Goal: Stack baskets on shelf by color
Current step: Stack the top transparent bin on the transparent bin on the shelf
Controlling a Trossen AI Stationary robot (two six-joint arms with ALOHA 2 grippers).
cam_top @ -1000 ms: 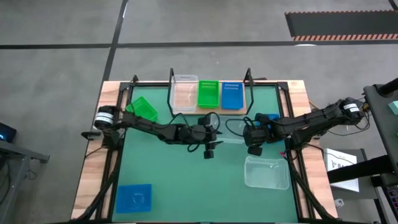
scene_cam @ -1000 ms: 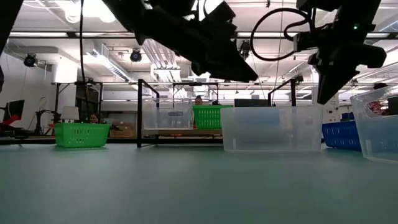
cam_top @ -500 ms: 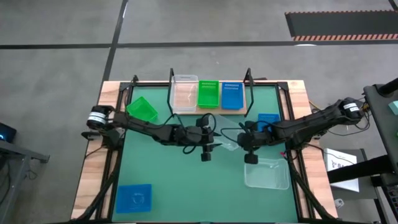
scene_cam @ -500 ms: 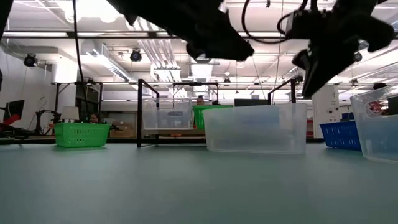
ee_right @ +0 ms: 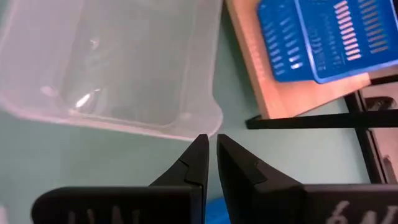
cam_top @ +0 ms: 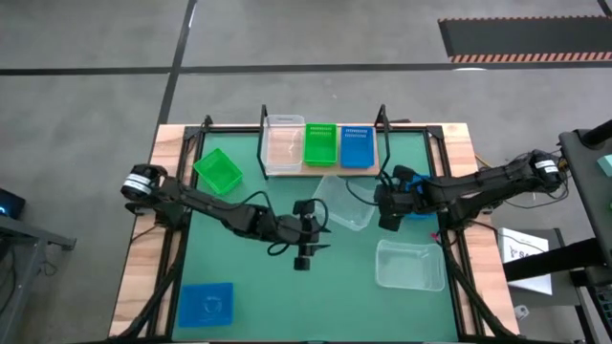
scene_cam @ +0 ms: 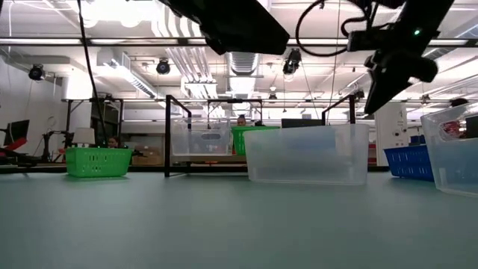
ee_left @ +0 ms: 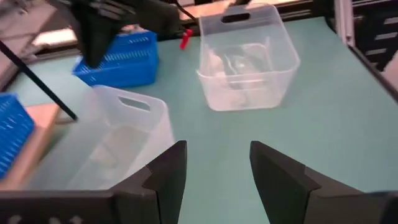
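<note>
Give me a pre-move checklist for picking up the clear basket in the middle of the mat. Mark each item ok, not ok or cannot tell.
1. Left gripper open and empty: ok.
2. Right gripper free of any load: ok; shut, holding nothing, beside the clear basket's rim.
3. Clear basket upright on the green mat, touching neither gripper: ok.
4. Clear stack on the shelf ready to receive it: ok; the clear basket on the shelf sits at the left end, beside the green basket on the shelf and the blue basket on the shelf.
5. Basket empty inside: cannot tell; only glare shows through the plastic.
</note>
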